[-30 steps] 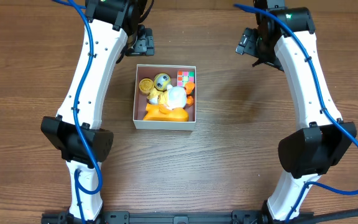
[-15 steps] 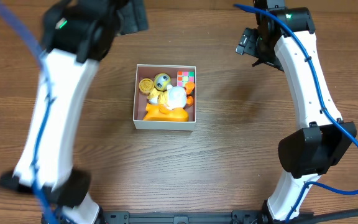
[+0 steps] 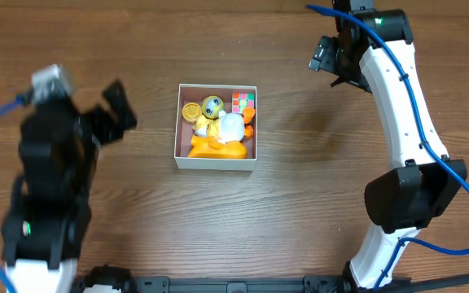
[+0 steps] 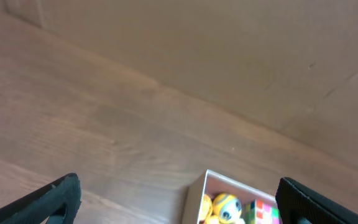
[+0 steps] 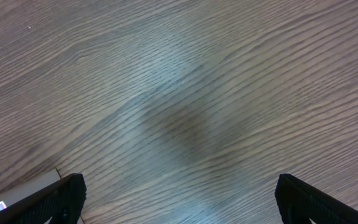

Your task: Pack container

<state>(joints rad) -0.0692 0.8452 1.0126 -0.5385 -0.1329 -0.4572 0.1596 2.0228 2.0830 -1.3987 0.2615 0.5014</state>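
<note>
The container (image 3: 215,163), a shallow white-walled square box, sits mid-table and holds toys: a yellow round-eyed ball (image 3: 212,105), a colourful cube (image 3: 243,101), a white egg-shaped toy (image 3: 231,126) and an orange piece (image 3: 216,147). My left gripper (image 3: 112,114) hangs high and blurred, left of the box, open and empty. In the left wrist view that same gripper (image 4: 182,200) looks across the table toward the wall, the container's corner (image 4: 197,193) at the bottom edge, with the yellow ball (image 4: 227,206) inside. My right gripper (image 3: 326,59) hovers open at the box's far right. Only bare wood lies below the right gripper (image 5: 180,200).
The wooden table (image 3: 300,203) surrounds the box. In the right wrist view a container edge (image 5: 23,194) shows at the lower left. A tan wall (image 4: 229,43) rises behind the table in the left wrist view.
My left arm has swung from behind the box's far-left corner back toward the front left, rising close to the overhead camera. The right arm and the toys have not moved.
</note>
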